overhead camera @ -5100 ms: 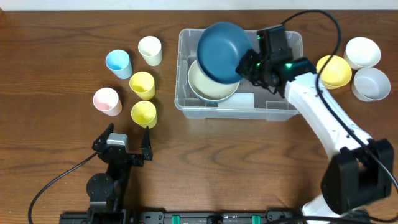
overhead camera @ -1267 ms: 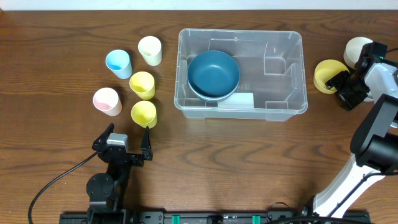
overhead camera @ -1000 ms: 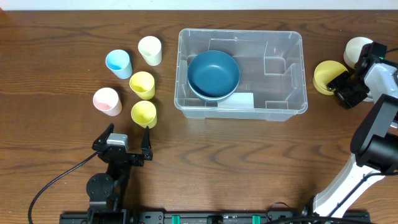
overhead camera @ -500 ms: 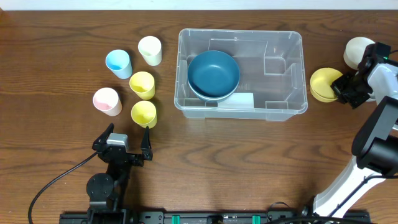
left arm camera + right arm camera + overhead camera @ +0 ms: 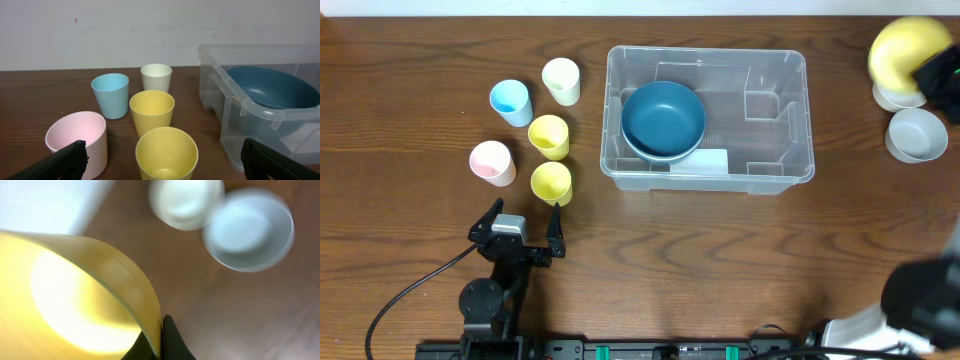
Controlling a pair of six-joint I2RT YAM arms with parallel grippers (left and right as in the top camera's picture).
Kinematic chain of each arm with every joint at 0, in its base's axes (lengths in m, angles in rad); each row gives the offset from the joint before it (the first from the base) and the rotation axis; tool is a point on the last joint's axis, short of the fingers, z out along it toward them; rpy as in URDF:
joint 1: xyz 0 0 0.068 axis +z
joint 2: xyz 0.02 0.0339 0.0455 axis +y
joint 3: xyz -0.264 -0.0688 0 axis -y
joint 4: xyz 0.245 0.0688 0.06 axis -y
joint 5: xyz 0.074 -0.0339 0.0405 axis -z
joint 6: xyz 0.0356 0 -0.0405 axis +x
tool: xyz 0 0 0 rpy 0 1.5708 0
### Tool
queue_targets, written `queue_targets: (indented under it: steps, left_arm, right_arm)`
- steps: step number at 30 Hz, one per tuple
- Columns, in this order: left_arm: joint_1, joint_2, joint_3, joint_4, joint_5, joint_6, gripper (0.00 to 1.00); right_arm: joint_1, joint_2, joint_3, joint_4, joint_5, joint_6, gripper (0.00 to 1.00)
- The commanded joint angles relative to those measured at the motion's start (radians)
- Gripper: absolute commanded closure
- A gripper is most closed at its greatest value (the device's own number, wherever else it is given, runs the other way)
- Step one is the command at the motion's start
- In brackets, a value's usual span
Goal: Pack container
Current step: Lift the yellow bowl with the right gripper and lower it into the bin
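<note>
A blue bowl sits in the container as the right gripper pinches a yellow bowl aloft by its rim at far right, with two white bowls left outside there and five cups near the left gripper, its jaws spread.

The left arm is black, with a small grey block on top and two thin black fingers. A long black cable curls out from beside one finger. The right arm looks blurry, black on top and white lower down. Its fingers are dark and pointy.
</note>
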Motion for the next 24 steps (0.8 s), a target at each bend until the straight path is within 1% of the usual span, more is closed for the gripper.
queue_targets:
  steps: [1,4,6,10,12,17,24]
  left_arm:
    - [0.004,-0.006,-0.018,-0.032,0.014,0.013,0.02]
    - [0.004,-0.006,-0.018,-0.032,0.014,0.014,0.02]
    - [0.004,-0.006,-0.018,-0.032,0.014,0.013,0.02]
    - [0.004,-0.006,-0.018,-0.032,0.014,0.014,0.02]
    - [0.004,-0.006,-0.018,-0.032,0.014,0.014,0.02]
    - [0.004,-0.006,-0.018,-0.032,0.014,0.014,0.02]
    - [0.004,-0.006,-0.018,-0.032,0.014,0.013,0.02]
  right_arm:
    - [0.055,-0.098,0.027,-0.015,-0.119,-0.006,0.99]
    - [0.140,-0.143,0.027,-0.024,-0.112,-0.043,0.99]
    - [0.216,-0.143,0.025,-0.042,-0.070,-0.050,0.99]
    - [0.350,-0.105,-0.005,-0.069,0.048,-0.050,0.99]
    - [0.404,-0.073,-0.021,-0.068,0.070,-0.050,0.99]
    - [0.474,0.024,-0.023,-0.079,0.068,-0.050,0.99]
    - [0.490,0.146,-0.023,-0.105,0.069,-0.037,0.99]
